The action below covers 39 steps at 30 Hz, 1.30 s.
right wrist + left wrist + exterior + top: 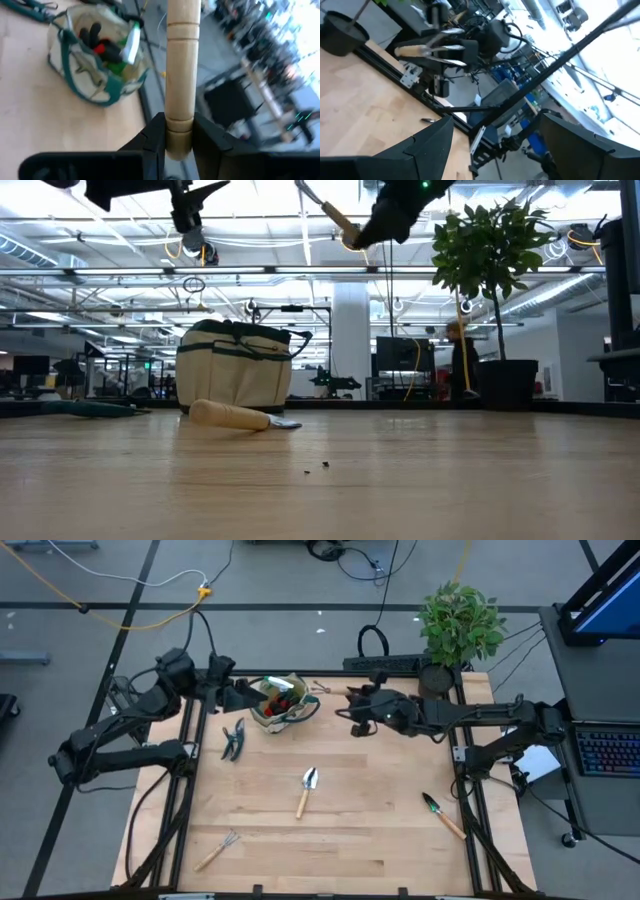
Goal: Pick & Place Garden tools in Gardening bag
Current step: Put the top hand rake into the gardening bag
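My right end effector grips a wooden-handled fork above the surface's upper middle, its long axis pointing left toward the round beige fabric bag. My left end effector waits open just left of that bag.

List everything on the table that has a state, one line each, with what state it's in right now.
Gardening bag: upright, open, gloves and spray bottle inside.
Right end effector: shut on wooden-handled tool, raised off the table.
Left end effector: open, empty, beside the bag.
Pruning shears: lying flat.
Silver trowel: lying flat.
Green-bladed trowel: lying flat.
Rake: lying flat.
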Tool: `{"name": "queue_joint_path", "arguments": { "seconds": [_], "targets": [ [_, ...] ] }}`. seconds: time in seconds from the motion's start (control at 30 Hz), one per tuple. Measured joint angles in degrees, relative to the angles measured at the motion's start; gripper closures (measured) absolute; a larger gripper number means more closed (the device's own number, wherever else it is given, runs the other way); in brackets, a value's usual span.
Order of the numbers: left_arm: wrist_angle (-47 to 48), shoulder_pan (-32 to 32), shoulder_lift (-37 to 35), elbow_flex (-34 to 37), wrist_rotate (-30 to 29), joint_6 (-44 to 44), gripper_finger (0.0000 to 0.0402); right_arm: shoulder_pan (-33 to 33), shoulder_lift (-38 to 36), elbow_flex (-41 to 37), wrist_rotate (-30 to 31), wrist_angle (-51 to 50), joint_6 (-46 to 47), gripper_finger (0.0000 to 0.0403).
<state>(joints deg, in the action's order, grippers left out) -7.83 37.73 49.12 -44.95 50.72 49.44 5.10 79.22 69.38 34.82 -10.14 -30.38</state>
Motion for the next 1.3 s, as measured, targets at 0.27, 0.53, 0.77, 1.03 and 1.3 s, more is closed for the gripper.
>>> {"name": "queue_joint_path", "arguments": {
  "seconds": [0.27,0.53,0.77,1.03,1.3],
  "targets": [
    [-3.4,-1.4,0.4,0.0,-7.1,4.9,0.0096,-1.0,0.0,0.0,-0.4,10.6,-16.7,0.0344],
    [-3.1,-2.8,2.7,0.0,-7.9,14.2,0.0096,-3.4,0.0,0.0,-0.5,18.3,-29.1,0.0344],
    [-4.3,-5.8,8.6,0.0,-7.8,22.7,0.0096,-5.6,0.0,0.0,-2.7,19.7,-35.6,0.0344],
    [-16.8,-7.2,15.8,0.0,-7.3,30.9,0.0096,-7.6,0.4,0.0,-5.2,19.9,-37.4,0.0344],
    [-20.1,-10.4,20.1,0.0,-7.2,34.9,0.0096,-8.6,3.9,0.1,-5.0,19.8,-43.1,0.0344]
  ]
}}
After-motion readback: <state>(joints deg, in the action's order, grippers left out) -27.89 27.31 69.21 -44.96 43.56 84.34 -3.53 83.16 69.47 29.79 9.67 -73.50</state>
